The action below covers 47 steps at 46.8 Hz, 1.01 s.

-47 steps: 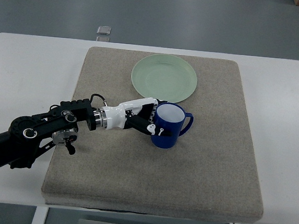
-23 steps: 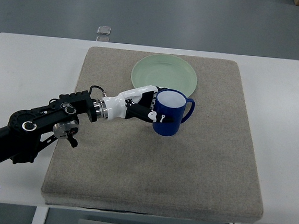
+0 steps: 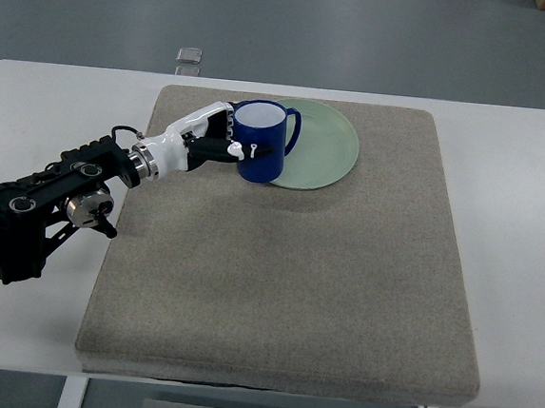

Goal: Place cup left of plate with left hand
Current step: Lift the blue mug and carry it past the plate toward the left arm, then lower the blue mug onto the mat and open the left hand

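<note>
My left hand (image 3: 229, 137) is shut on a blue cup (image 3: 262, 143) with a white inside and its handle pointing right. The cup is upright and overlaps the left part of the pale green plate (image 3: 321, 145) in the picture; I cannot tell whether it touches anything below. The plate lies at the back middle of the grey mat (image 3: 284, 291). My left arm (image 3: 53, 204) comes in from the lower left. The right arm does not show.
The mat lies on a white table (image 3: 42, 107). A small grey object (image 3: 190, 56) lies on the floor beyond the table's back edge. Bare mat shows to the left of the plate and across the whole front half.
My left hand has carried the cup up the picture and to the left, from in front of the plate to over its left part.
</note>
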Tool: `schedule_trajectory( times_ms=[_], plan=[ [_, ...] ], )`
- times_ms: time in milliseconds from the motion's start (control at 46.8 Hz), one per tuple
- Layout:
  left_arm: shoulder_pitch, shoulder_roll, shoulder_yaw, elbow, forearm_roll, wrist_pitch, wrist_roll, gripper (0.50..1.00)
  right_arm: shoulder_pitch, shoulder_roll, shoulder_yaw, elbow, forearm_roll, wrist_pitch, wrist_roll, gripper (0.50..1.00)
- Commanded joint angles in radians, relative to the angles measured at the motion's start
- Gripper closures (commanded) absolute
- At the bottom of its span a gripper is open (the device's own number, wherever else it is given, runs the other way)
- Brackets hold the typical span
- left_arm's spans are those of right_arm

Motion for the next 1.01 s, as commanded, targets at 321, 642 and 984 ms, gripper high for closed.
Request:
schedule_trajectory(
  times_ms=[321,642,984],
  plan=[
    [-0.015,0.075,0.0,0.066,0.014,0.166,-0.086,1.0,0.0,0.0,0.001,0.001,0.0,0.0,0.0,0.566],
    [-0.003,0.072,0.002,0.144,0.012,0.166,-0.17,1.0,0.0,0.0,-0.001,-0.001,0.0,0.0,0.0,0.566],
    [0.0,0.052,0.016,0.201,0.003,0.166,-0.203,1.0,0.0,0.0,-0.001,0.001,0.0,0.0,0.0,0.566]
  ],
)
